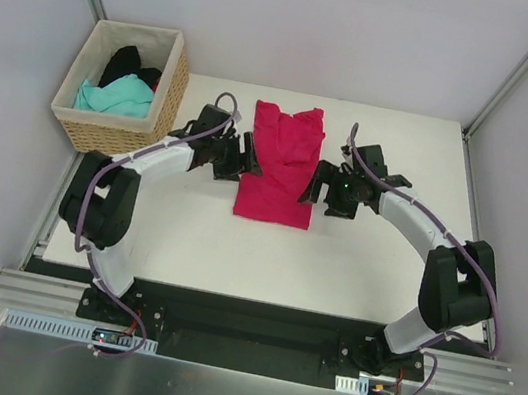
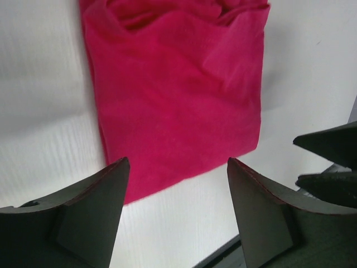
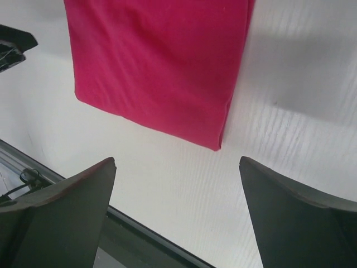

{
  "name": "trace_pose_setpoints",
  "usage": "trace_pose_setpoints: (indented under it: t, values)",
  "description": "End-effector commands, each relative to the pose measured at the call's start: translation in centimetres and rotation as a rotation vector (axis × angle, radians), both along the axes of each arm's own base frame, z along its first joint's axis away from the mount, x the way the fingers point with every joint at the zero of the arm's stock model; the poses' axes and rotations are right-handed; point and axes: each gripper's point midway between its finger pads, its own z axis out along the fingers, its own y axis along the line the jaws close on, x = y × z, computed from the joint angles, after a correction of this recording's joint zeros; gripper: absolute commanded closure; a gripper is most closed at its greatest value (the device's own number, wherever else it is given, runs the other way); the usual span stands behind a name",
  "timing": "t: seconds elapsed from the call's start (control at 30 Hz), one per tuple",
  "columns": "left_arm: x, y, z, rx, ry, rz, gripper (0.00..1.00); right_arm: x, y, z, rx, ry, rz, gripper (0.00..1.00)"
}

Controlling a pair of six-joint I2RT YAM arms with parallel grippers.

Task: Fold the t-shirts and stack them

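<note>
Currently, one bright crimson-pink cloth t-shirt lies folded into a narrow upright oblong on the white flat surface, roughly midway between the two arms. Its near edge is a straight, clean fold. Its far end is rumpled and uneven.

Left claw: positioned just beside the left long edge of the crimson-pink t-shirt. Whether it touches the cloth cannot be told from above. In the left wrist view, the left claw has its two dark fingers well apart with nothing between them. The crimson-pink t-shirt lies beyond the tips, flat on the surface.

Right claw: positioned just beside the right long edge of the same t-shirt, facing the left claw across it. In the right wrist view, the right claw also stands wide apart and holds nothing. The folded corner of the crimson-pink t-shirt lies ahead of its fingers, with bare surface between cloth and tips.

Woven wicker basket with pale lining: located at the far left corner of the surface, near the left arm. It contains a teal t-shirt, bunched toward the near side, and a black t-shirt behind it. Both are crumpled and unfolded.
</note>
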Motion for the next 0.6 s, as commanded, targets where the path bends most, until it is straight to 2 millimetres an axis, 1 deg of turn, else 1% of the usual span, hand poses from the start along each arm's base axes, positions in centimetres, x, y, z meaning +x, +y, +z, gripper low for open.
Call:
trace_pose_setpoints:
  t: [0.0,0.03,0.07,0.1,0.13,0.2,0.23,0.37,0.4,0.43,0.47,0.5,0.53,0.57]
  values:
    - [5.3,-2.7,2.5,-0.11,-0.135,0.022,0.27,3.8,0.7,2.9,0.009,-0.115,-0.049,0.0]
    - [6.3,-3.0,3.0,-0.114,-0.152,0.028,0.27,4.1,0.6,2.8,0.002,-0.118,-0.054,0.0]
    - [6.8,-3.1,1.7,-0.106,-0.124,0.038,0.27,4.2,0.3,2.9,-0.013,-0.123,-0.057,0.0]
    - [7.1,-3.3,1.4,-0.111,-0.113,0.042,0.27,4.5,0.2,3.4,-0.014,-0.134,-0.056,0.0]
    - [7.8,-3.5,1.1,-0.114,-0.106,0.049,0.27,4.3,0.1,3.4,-0.022,-0.129,-0.054,0.0]
    - [8.3,-3.6,0.5,-0.11,-0.096,0.064,0.27,4.6,-0.4,4.0,-0.039,-0.144,-0.062,0.0]
    - [8.7,-3.6,-0.1,-0.102,-0.089,0.072,0.27,4.5,-0.6,4.3,-0.043,-0.143,-0.063,0.0]
    - [9.9,-3.7,-1.2,-0.092,-0.081,0.085,0.26,4.5,-1.2,5.4,-0.046,-0.159,-0.067,0.0]
    - [10.4,-3.8,-0.9,-0.094,-0.091,0.089,0.26,4.5,-1.4,5.6,-0.051,-0.166,-0.065,0.0]
    - [10.8,-3.7,-1.5,-0.08,-0.093,0.098,0.26,4.3,-1.4,5.7,-0.052,-0.167,-0.06,0.0]
    - [11.3,-3.6,-1.6,-0.076,-0.097,0.102,0.26,4.2,-1.5,6.1,-0.053,-0.178,-0.058,0.0]
    - [12.0,-3.7,-1.2,-0.076,-0.114,0.108,0.26,4.1,-1.6,6.1,-0.06,-0.181,-0.058,0.01]
    - [12.5,-3.5,-2.0,-0.059,-0.115,0.116,0.26,4.0,-1.8,6.1,-0.066,-0.184,-0.053,0.0]
    - [12.9,-3.3,-2.1,-0.053,-0.12,0.122,0.26,3.8,-1.9,6.1,-0.072,-0.183,-0.05,0.0]
